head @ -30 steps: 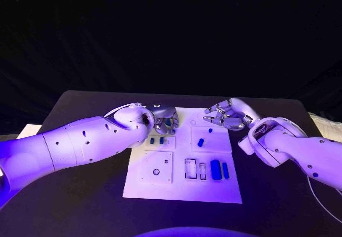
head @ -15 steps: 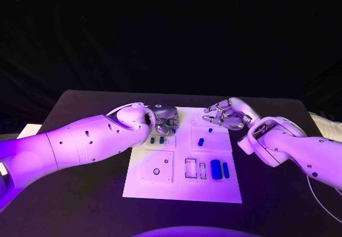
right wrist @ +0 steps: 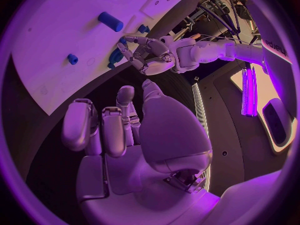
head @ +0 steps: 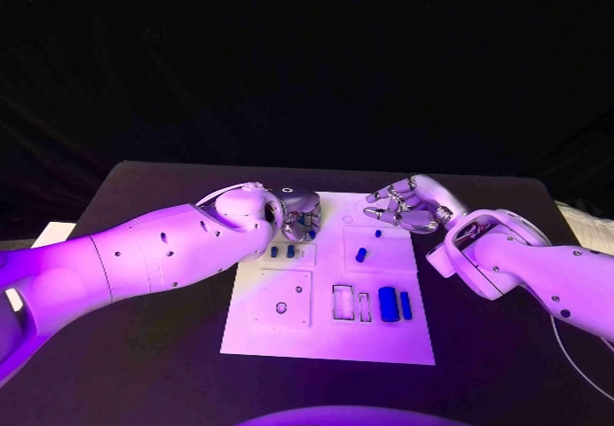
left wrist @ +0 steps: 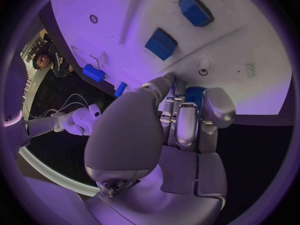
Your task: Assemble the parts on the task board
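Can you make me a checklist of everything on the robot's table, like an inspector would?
Surface: black table with the white rectangular task board in the middle.
Job's things: small blue parts on the board, including a thick blue cylinder beside a thinner blue bar, and a blue peg further back.
Clutter: a pale flat object at the table's left edge; cannot tell what it is.
Hands: left hand over the board's far left corner, fingers curled around a blue part; right hand raised by the board's far right corner, holding nothing.
Cables: a thin cable along the right arm.
Surroundings: dark backdrop behind the table.
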Available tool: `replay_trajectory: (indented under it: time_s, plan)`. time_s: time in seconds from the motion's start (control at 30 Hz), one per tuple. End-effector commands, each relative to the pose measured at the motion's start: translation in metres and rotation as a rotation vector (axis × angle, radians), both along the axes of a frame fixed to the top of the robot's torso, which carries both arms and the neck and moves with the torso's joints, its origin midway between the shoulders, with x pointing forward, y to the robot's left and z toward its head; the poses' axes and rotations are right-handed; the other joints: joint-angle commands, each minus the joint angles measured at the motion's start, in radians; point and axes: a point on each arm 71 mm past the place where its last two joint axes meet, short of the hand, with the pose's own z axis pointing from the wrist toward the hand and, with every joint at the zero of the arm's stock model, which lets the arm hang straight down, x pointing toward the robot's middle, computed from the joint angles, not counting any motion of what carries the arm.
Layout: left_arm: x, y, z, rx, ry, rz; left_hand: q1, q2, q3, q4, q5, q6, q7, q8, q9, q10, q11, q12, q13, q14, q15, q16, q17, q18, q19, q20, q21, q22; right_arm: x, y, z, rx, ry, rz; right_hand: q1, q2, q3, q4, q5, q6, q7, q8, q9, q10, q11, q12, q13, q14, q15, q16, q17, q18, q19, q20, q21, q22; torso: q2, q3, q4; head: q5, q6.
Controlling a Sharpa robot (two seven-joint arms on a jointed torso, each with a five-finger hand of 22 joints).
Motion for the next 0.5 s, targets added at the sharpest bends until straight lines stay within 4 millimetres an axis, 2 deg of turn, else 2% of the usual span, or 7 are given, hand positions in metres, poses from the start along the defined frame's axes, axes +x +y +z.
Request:
replay_trajectory:
  time_s: [0.03, 0.23, 0.5]
  plan:
    - [-0.0003, 0.0004, -0.0050, 0.040, 0.019, 0.006, -0.002, 0.006, 0.010, -0.003, -0.003, 0.013, -0.001, -0.004, -0.002, 0.013, 0.001, -0.006, 0.000, 0.034, -0.010, -0.004, -0.003, -0.018, 0.007, 0.001, 0.008, 0.004, -0.0007, 0.0016, -0.0004, -0.001, 0.002, 0.013, -0.001, 0.011, -0.005, -0.001, 0.003, 0.004, 0.000, 0.002, -0.001, -0.004, 0.000, -0.002, 0.001, 0.048, 0.001, -0.002, 0.011, 0.006, -0.006, 0.000, -0.003, 0.000, 0.000, 0.0000, -0.0001, 0.000, -0.001]
    - [-0.0002, -0.0014, -0.0035, 0.017, 0.000, -0.003, -0.007, 0.012, 0.019, -0.015, -0.004, 0.039, -0.005, -0.001, -0.002, 0.039, -0.004, -0.010, 0.003, 0.033, -0.013, -0.003, -0.010, -0.019, 0.008, -0.002, 0.019, 0.015, -0.0008, 0.0020, -0.0003, -0.001, 0.002, 0.014, -0.001, 0.011, -0.005, 0.000, 0.003, 0.004, 0.000, 0.002, -0.001, -0.004, 0.000, -0.001, 0.001, 0.048, 0.001, -0.003, 0.011, 0.006, -0.006, 0.000, -0.003, 0.000, 0.000, 0.0002, -0.0003, 0.001, -0.003]
    - [-0.0012, 0.0008, 0.0006, -0.045, -0.021, 0.003, -0.015, 0.017, 0.024, -0.023, -0.004, 0.061, -0.007, 0.001, -0.002, 0.059, -0.008, -0.016, 0.006, 0.032, -0.016, -0.002, -0.018, -0.021, 0.010, -0.005, 0.034, 0.028, -0.0007, 0.0022, -0.0004, 0.000, 0.003, 0.015, -0.002, 0.013, -0.006, 0.000, 0.003, 0.005, 0.000, 0.002, -0.001, -0.003, 0.000, 0.000, 0.001, 0.048, 0.001, -0.003, 0.011, 0.006, -0.006, 0.000, -0.003, 0.001, -0.001, -0.0001, 0.0007, 0.001, 0.000]
